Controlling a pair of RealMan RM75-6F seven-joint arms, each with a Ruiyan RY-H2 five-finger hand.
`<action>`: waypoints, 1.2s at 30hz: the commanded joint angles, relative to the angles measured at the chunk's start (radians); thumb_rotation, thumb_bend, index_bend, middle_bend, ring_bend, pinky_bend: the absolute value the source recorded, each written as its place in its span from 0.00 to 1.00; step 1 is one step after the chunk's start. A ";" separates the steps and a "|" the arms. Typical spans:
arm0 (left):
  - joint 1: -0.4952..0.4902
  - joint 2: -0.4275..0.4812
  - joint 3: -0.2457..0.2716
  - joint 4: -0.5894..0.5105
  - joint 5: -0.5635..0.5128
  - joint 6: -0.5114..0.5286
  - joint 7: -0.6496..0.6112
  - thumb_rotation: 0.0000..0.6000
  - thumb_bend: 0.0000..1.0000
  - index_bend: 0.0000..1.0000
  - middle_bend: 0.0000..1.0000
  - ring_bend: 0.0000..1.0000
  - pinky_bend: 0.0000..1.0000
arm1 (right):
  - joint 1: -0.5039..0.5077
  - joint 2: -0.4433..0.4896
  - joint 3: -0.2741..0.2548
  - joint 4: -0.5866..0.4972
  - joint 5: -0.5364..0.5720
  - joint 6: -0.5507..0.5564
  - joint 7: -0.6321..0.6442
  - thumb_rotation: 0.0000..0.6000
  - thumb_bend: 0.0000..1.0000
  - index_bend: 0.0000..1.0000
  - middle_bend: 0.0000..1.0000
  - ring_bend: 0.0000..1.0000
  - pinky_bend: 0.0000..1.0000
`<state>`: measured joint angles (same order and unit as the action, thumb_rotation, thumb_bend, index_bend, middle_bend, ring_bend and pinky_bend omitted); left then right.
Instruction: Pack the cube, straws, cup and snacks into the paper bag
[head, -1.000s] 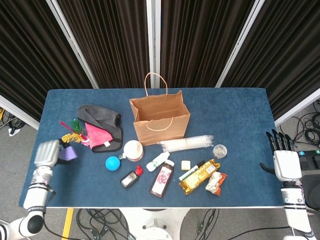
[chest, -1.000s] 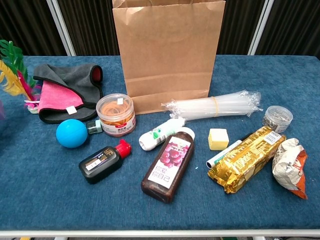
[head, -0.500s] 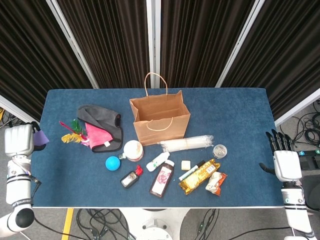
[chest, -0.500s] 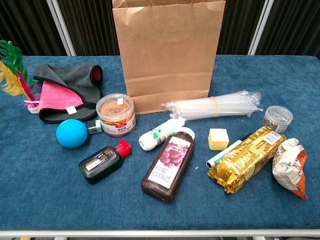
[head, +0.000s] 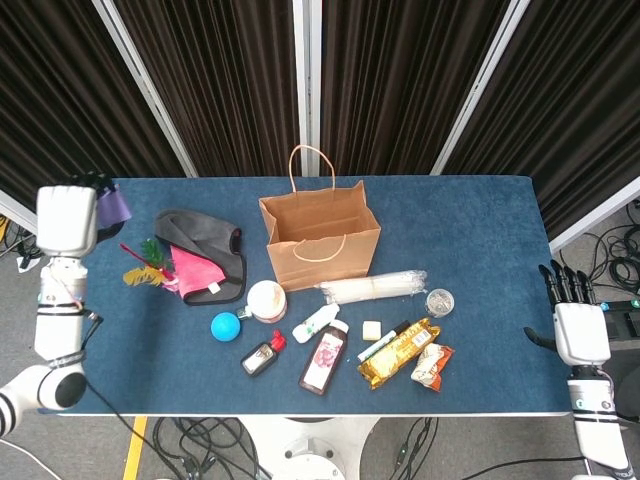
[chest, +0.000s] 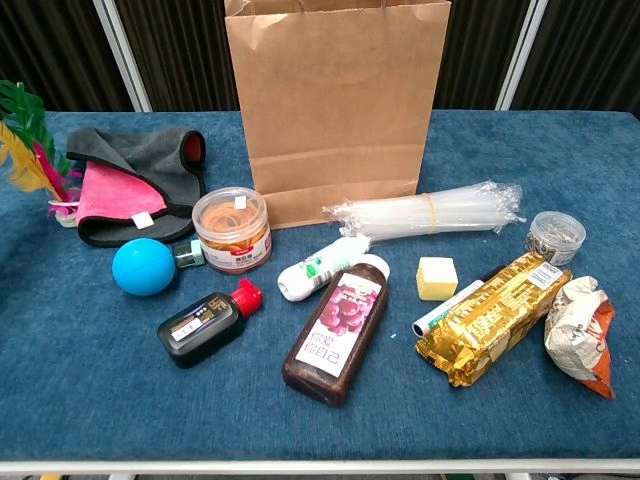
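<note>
The brown paper bag (head: 320, 240) (chest: 335, 100) stands open at mid-table. In front of it lie the wrapped straws (head: 372, 288) (chest: 425, 212), a pale yellow cube (head: 371, 329) (chest: 436, 277), a gold snack pack (head: 398, 352) (chest: 495, 317) and a crumpled snack bag (head: 432, 364) (chest: 577, 335). My left hand (head: 66, 218) is raised over the table's far left corner and holds a purple cup (head: 116, 206). My right hand (head: 578, 322) hangs off the right edge with its fingers straight and apart, holding nothing. Neither hand shows in the chest view.
At the left lie a grey and pink cloth (head: 200, 250) and a feathered shuttlecock (head: 145, 262). A blue ball (head: 226, 326), a rubber-band jar (head: 266, 300), an ink bottle (head: 262, 355), a white bottle (head: 316, 322), a dark grape juice bottle (head: 323, 360) and a small tin (head: 439, 299) crowd the front.
My left hand has swung from the front left edge out past the table and up to the far left corner, carrying the purple cup. The right hand has barely moved.
</note>
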<state>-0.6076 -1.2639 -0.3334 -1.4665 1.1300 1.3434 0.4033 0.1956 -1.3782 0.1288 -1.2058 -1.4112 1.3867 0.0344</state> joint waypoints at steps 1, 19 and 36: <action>-0.060 -0.031 -0.037 0.041 0.051 -0.024 -0.052 1.00 0.23 0.63 0.64 0.60 0.69 | 0.001 -0.001 0.001 0.001 0.001 -0.002 0.001 1.00 0.00 0.00 0.00 0.00 0.00; -0.269 -0.143 -0.131 -0.016 0.052 -0.116 -0.065 1.00 0.23 0.63 0.64 0.60 0.69 | 0.001 -0.022 -0.001 0.043 0.009 -0.018 0.038 1.00 0.00 0.00 0.00 0.00 0.00; -0.356 -0.284 -0.169 -0.010 -0.025 -0.164 -0.242 1.00 0.23 0.63 0.64 0.60 0.69 | -0.001 -0.031 0.005 0.093 0.024 -0.038 0.090 1.00 0.00 0.00 0.00 0.00 0.00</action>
<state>-0.9584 -1.5397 -0.5007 -1.4743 1.1114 1.1847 0.1721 0.1946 -1.4082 0.1337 -1.1140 -1.3878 1.3501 0.1233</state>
